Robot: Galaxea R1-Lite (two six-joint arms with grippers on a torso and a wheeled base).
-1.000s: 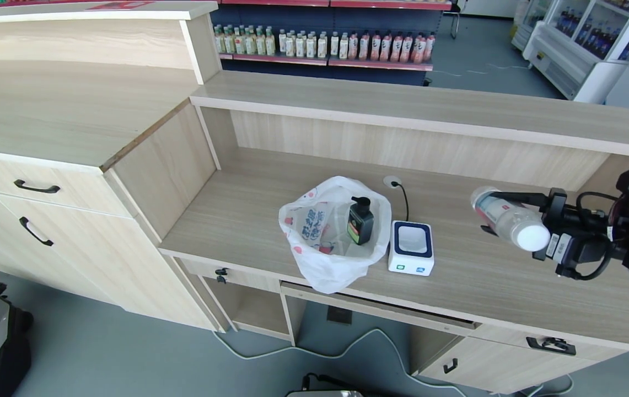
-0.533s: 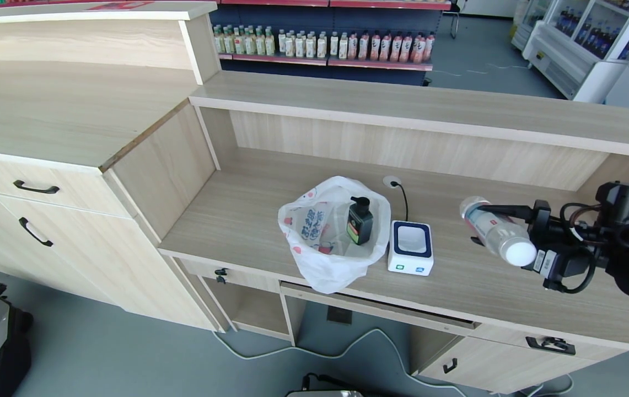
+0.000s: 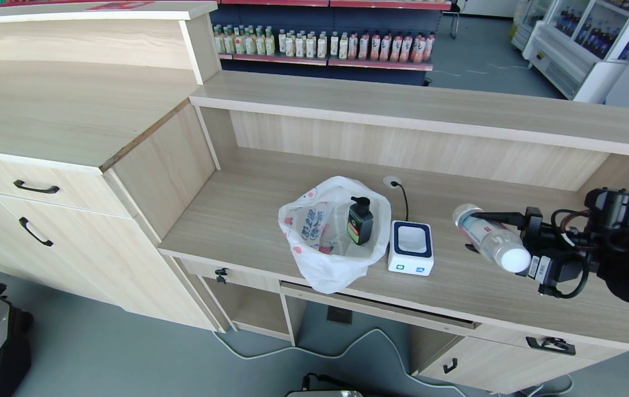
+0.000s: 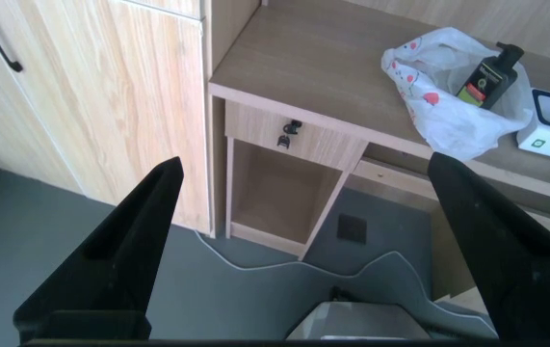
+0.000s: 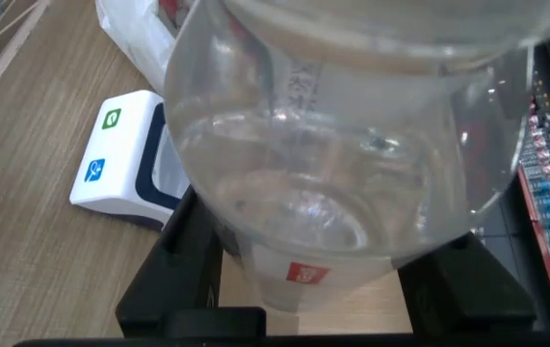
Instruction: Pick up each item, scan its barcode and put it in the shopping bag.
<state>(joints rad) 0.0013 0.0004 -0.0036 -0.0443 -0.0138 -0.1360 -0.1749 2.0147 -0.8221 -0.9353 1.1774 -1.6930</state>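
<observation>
One clear water bottle (image 3: pixel 495 241) is clamped in your right gripper (image 3: pixel 479 231), the jaws closed along its sides. It hangs tilted in the air above the surface (image 3: pixel 237 220), white cap toward you, near the white scanner (image 3: pixel 411 247) on its right side and not over it. The scanner stands just beside the shopping bag (image 3: pixel 322 264), which sits open on the surface with a dark pump bottle (image 3: pixel 359 223) upright inside. Your left gripper (image 4: pixel 303 164) hangs high in front of the counter, well apart from the bag, jaws wide and holding nothing.
</observation>
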